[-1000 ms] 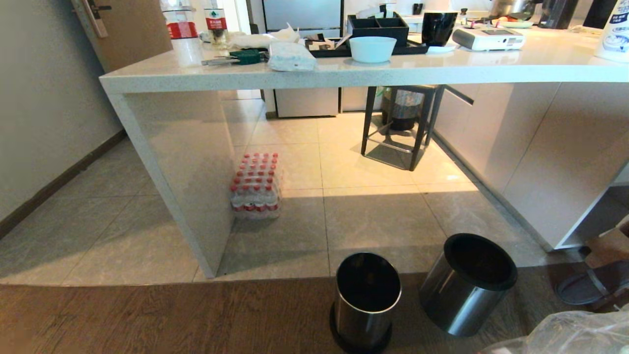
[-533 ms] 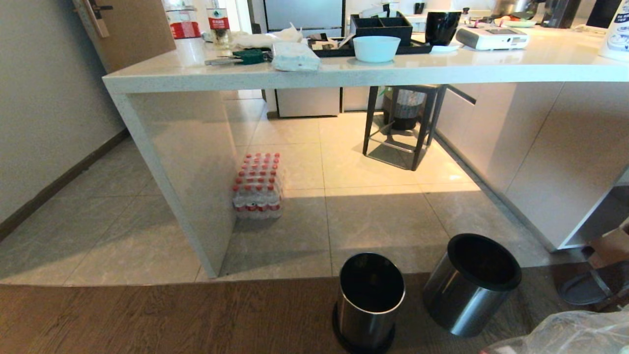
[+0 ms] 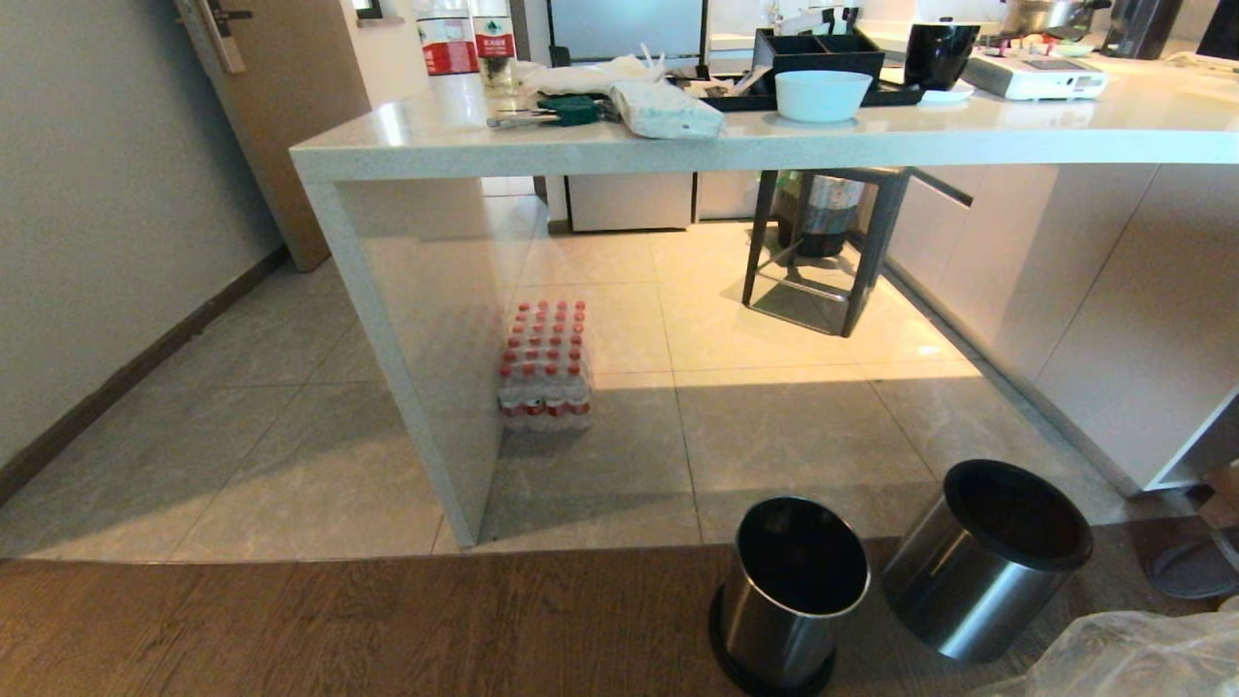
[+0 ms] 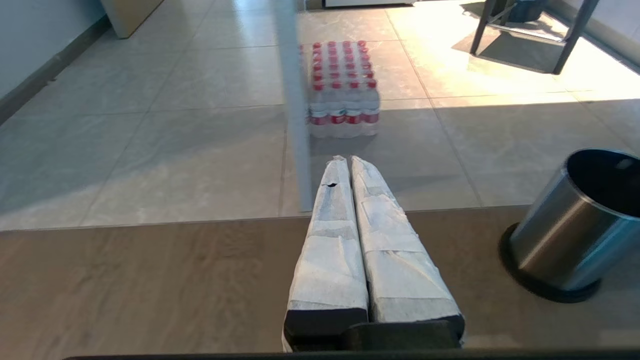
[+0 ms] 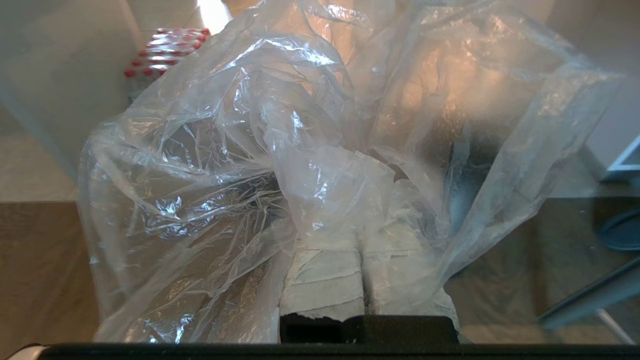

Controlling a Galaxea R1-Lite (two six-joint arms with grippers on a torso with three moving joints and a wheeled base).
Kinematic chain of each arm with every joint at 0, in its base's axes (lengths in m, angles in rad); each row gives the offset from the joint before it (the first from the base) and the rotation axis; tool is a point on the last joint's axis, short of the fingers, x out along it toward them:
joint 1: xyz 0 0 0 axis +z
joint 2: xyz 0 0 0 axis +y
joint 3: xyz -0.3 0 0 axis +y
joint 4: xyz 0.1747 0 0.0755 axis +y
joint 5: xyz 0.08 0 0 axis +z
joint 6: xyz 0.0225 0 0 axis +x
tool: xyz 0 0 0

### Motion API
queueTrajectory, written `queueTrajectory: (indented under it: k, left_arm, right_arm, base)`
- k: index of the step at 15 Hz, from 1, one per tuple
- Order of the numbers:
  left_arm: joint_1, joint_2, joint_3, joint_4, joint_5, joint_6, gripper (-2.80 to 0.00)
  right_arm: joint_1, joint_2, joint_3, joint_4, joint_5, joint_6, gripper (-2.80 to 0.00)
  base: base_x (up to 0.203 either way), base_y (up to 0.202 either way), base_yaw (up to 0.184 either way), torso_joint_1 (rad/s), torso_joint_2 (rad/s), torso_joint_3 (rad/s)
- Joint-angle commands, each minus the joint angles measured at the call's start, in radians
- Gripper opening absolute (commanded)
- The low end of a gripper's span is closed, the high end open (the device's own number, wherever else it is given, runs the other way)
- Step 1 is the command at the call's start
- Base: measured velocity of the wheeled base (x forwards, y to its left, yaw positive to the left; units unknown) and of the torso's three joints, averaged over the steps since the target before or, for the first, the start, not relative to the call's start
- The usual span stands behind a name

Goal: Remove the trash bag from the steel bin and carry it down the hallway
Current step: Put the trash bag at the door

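1. Right tool [image 5: 361,200]: the two white-wrapped fingers [image 5: 320,280] lie together with the trash bag [image 5: 240,165] clamped between them. The clear crinkled film is bunched over the finger tips and billows across most of the right wrist view, so the tips themselves are veiled.

2. In the head view the trash bag [image 3: 1133,658] shows only as a crumpled clear mass at the lower right corner of the frame; the right tool itself is outside that view.

3. Left tool [image 4: 348,160]: both padded fingers [image 4: 330,240] are pressed together along their full length. Nothing sits between them and they touch nothing. The tool hangs over the wood-plank floor [image 4: 150,280], pointing toward the tiled floor [image 4: 190,130].

4. Steel bin: stands in two parts at the lower centre-right of the head view. One steel cylinder [image 3: 789,600] sits upright on a black base on the wood planks; the second [image 3: 987,561] also stands upright just beside it, to its right. Both interiors show black, with no bag in either.

5. Surroundings: a white bench [image 3: 678,145] spans the upper part of the head view, carrying a white bowl [image 3: 823,94] and a black tray [image 3: 818,58]. A shrink-wrapped pack of red-capped bottles [image 3: 544,363] rests on the tiles against the bench's side panel. A dark stool [image 3: 823,252] stands beyond it, under the bench.
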Motion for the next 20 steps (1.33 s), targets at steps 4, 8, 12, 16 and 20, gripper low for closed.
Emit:
queueTrajectory:
  k: [4, 8, 12, 16, 20]
  left_arm:
    - [0.000, 0.000, 0.000, 0.000, 0.000, 0.000, -2.80]
    - [0.000, 0.000, 0.000, 0.000, 0.000, 0.000, -2.80]
    - [0.000, 0.000, 0.000, 0.000, 0.000, 0.000, -2.80]
    - [0.000, 0.000, 0.000, 0.000, 0.000, 0.000, -2.80]
    - [0.000, -0.001, 0.000, 0.000, 0.000, 0.009, -2.80]
  right_arm:
    - [0.001, 0.002, 0.002, 0.000, 0.000, -0.001, -2.80]
    - [0.001, 0.002, 0.002, 0.000, 0.000, -0.001, -2.80]
    - [0.001, 0.002, 0.002, 0.000, 0.000, -0.001, -2.80]
    - [0.001, 0.002, 0.002, 0.000, 0.000, -0.001, -2.80]
    - [0.001, 0.002, 0.002, -0.001, 0.000, -0.001, -2.80]
  base:
    - [0.000, 0.194, 0.003, 0.004, 0.00, 0.003]
    - [0.000, 0.193, 0.000, 0.003, 0.00, 0.003]
    - [0.000, 0.194, 0.002, 0.003, 0.00, 0.003]
    - [0.000, 0.192, 0.001, 0.001, 0.00, 0.002]
    - [0.000, 0.192, 0.001, 0.000, 0.00, 0.003]
